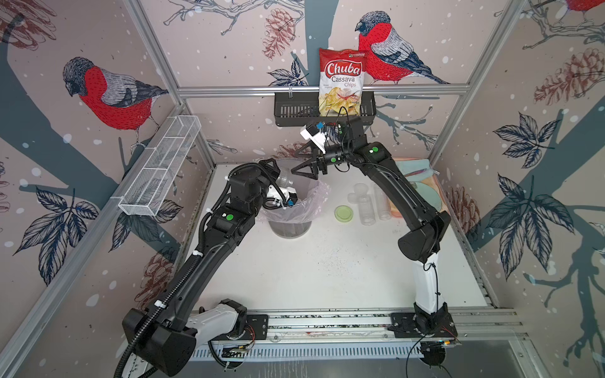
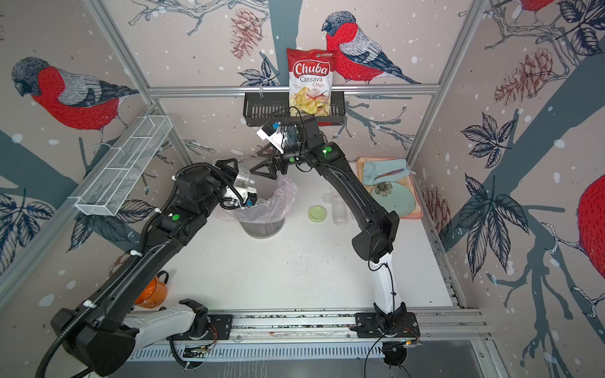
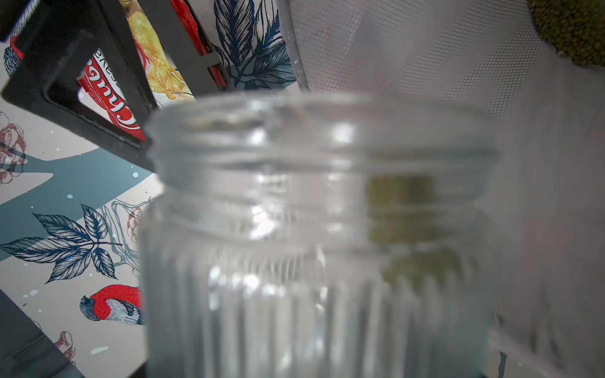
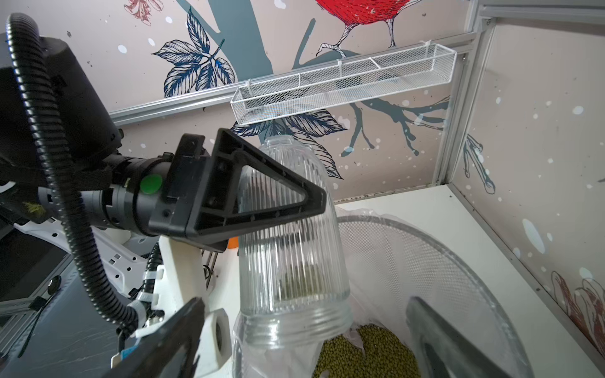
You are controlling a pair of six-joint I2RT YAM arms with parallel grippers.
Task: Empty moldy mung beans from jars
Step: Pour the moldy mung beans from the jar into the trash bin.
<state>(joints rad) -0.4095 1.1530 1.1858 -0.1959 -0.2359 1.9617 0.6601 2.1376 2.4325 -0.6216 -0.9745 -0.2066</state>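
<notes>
My left gripper (image 1: 279, 176) is shut on a ribbed glass jar (image 4: 288, 248), held mouth-down over the bag-lined bin (image 1: 289, 229). The jar (image 3: 311, 229) fills the left wrist view, and a greenish patch shows through its glass. Mung beans (image 4: 370, 353) lie heaped in the bin under the jar's mouth. My right gripper (image 1: 299, 160) hangs open above the bin's far rim, just past the jar, with nothing between its fingers. A pale green lid (image 1: 343, 213) lies on the table to the right of the bin. Beside it stand a short clear jar (image 1: 366, 209) and a tall narrow jar (image 1: 381, 203).
A tray (image 2: 412, 214) with a plate and a cloth sits at the back right. A black basket (image 1: 294, 111) holding a chips bag hangs on the back rail. A white mesh shelf (image 1: 160, 163) is on the left wall. An orange cup (image 2: 154, 291) stands near the left arm's base. Black specks (image 1: 330, 258) dot the table.
</notes>
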